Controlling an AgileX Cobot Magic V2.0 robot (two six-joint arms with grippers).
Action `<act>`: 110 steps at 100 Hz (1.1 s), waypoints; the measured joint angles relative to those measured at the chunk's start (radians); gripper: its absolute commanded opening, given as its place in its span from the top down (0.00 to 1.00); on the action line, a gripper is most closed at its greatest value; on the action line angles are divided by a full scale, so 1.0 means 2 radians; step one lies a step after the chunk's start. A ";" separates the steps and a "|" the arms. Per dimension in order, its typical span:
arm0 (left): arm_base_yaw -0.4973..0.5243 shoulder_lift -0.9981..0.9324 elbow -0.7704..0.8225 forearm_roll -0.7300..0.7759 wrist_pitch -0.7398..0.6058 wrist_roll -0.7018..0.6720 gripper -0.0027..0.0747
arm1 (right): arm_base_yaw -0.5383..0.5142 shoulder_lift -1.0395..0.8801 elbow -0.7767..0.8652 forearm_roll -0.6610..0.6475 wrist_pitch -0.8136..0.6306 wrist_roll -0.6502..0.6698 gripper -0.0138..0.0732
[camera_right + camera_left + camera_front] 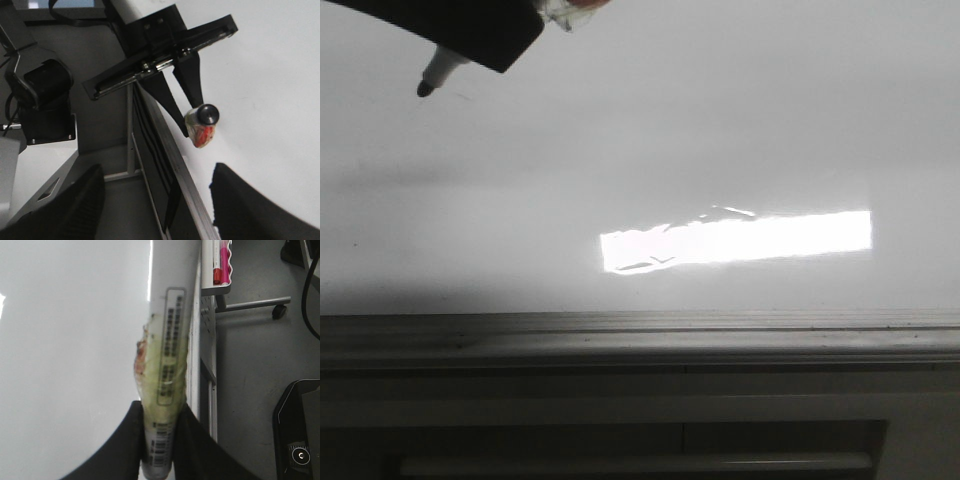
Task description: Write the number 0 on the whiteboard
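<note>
There is one whiteboard point(720, 120), one marker point(445, 68) and two grippers. In the front view the whiteboard fills the scene, with one bright rectangular glare point(735, 240) low on its surface and its grey frame point(640, 335) along the near edge. The left gripper point(470, 25) sits at the whiteboard's upper left, the marker's dark tip pointing down at the surface; whether it touches I cannot tell.

Only the left wrist view shows the marker's printed label and the two black fingers point(132, 440) clamped on its barrel, plus one tray point(217, 287) of pens beyond the whiteboard's edge.

Only the right wrist view shows the right gripper point(160, 200), its fingers spread wide with nothing between them, off the whiteboard's edge, and the marker's butt end.
</note>
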 measured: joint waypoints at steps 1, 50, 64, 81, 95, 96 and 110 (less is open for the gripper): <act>0.000 0.000 0.000 0.001 0.000 0.000 0.99 | 0.004 0.006 -0.001 -0.001 -0.002 -0.001 0.38; 0.000 0.000 0.000 0.004 0.005 0.010 0.99 | 0.096 0.173 -0.074 -0.020 -0.095 -0.024 0.40; 0.000 0.000 0.000 0.004 0.006 0.010 0.99 | 0.097 0.198 -0.076 -0.020 -0.097 -0.024 0.56; 0.000 0.000 0.000 0.003 0.006 0.005 0.99 | 0.097 0.204 -0.079 -0.025 -0.099 -0.028 0.82; 0.000 0.000 -0.001 0.003 0.006 -0.003 0.99 | 0.097 0.204 -0.079 -0.031 -0.101 -0.033 0.93; 0.000 0.000 -0.001 0.003 0.006 -0.003 0.99 | 0.097 0.204 -0.079 -0.032 -0.101 -0.033 0.93; 0.000 0.000 -0.001 -0.003 0.006 -0.009 0.82 | 0.097 0.204 -0.080 -0.034 -0.099 -0.036 0.91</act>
